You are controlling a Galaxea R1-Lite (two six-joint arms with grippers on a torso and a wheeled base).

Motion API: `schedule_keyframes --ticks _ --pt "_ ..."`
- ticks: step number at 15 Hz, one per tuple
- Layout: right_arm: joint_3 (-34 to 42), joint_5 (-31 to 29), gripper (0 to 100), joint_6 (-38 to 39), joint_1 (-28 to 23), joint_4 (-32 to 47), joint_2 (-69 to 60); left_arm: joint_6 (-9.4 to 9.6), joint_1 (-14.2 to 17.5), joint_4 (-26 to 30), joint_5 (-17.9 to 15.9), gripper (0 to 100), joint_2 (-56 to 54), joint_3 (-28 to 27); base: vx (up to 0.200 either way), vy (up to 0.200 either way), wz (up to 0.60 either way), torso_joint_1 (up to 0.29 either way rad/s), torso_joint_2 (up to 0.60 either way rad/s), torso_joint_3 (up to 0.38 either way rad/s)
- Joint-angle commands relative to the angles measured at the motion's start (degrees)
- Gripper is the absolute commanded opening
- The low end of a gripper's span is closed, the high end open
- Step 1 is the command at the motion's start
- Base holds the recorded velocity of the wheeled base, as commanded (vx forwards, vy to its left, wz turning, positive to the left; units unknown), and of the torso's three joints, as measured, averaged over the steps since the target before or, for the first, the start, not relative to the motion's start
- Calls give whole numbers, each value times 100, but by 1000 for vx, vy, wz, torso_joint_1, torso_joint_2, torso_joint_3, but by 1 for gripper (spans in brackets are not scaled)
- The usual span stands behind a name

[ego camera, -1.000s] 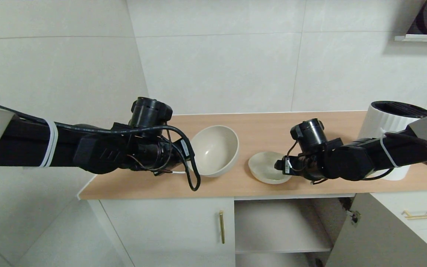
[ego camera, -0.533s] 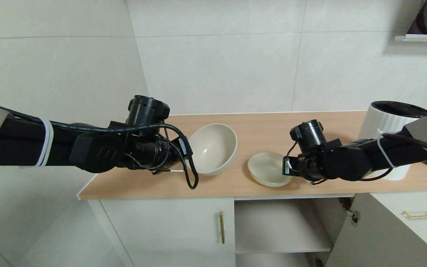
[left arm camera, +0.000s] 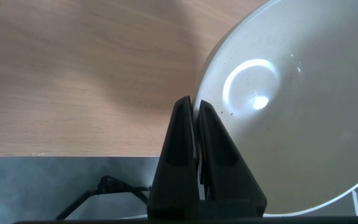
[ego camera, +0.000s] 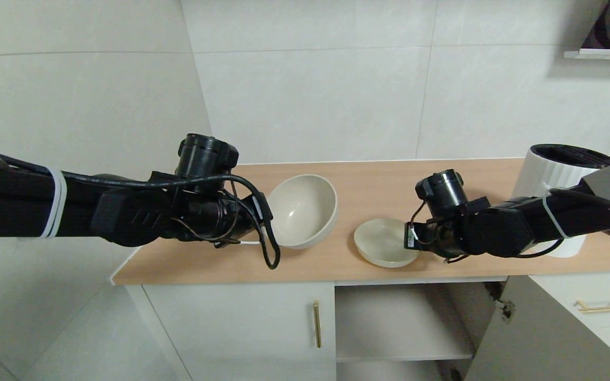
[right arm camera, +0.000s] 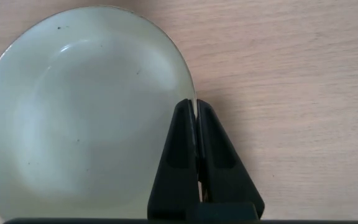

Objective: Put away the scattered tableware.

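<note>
Pinching is recorded at both rims. The left hand (left arm camera: 195,104) is pressed together on the rim of the large bowl (ego camera: 305,211), one finger inside the wall and one outside. The bowl is tipped steeply, its opening turned toward the robot, over the left half of the tabletop (ego camera: 368,185). Whether its lower edge touches the wood cannot be told. The right hand (right arm camera: 196,107) is likewise clamped on the rim of the small dish (right arm camera: 86,106), which is held only slightly tilted near the front edge of the tabletop, close beside the bowl. A white ribbed container (ego camera: 559,174) is noted at the far right. An open cupboard shelf (ego camera: 400,328) is seen below and is judged the likely destination. Both pieces are judged stiff, smooth-glazed and breakable. The bowl is judged the heavier, so a single rim pinch is expected to let it swing or slip. A deep bite on the rim, with the wall seated fully between the fingers, is advised. The dish is judged light and easily managed from its edge.
</note>
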Motion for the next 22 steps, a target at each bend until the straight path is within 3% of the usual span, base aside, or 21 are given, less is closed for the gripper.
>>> schedule_keyframes --ticks 1,2,4,7,10,17,22 --pt "45 60 0 18 0 78 -403 45 2 -16 -135 0 -384 211 0 0 0 0 0 0" --pt "80 104 0 18 0 139 -526 54 2 -16 -197 0 -463 264 0 0 0 0 0 0" --pt "238 561 0 115 0 491 -1212 582 11 -16 -363 0 -789 554 0 0 0 0 0 0" --pt "783 1343 0 123 18 1106 -2240 731 -16 27 -530 0 -1281 870 0 0 0 0 0 0" --pt "1398 1580 0 -17 9 1159 -2855 1188 -33 36 -970 0 -1773 1354 0 0 0 0 0 0" --pt "2356 1580 0 -79 9 878 -2979 1206 -192 124 -1005 0 -1843 1820 0 0 0 0 0 0" --pt "2409 1536 0 -88 9 825 -2926 1197 -218 124 -988 0 -1667 1811 -200 0 0 7 3 2"
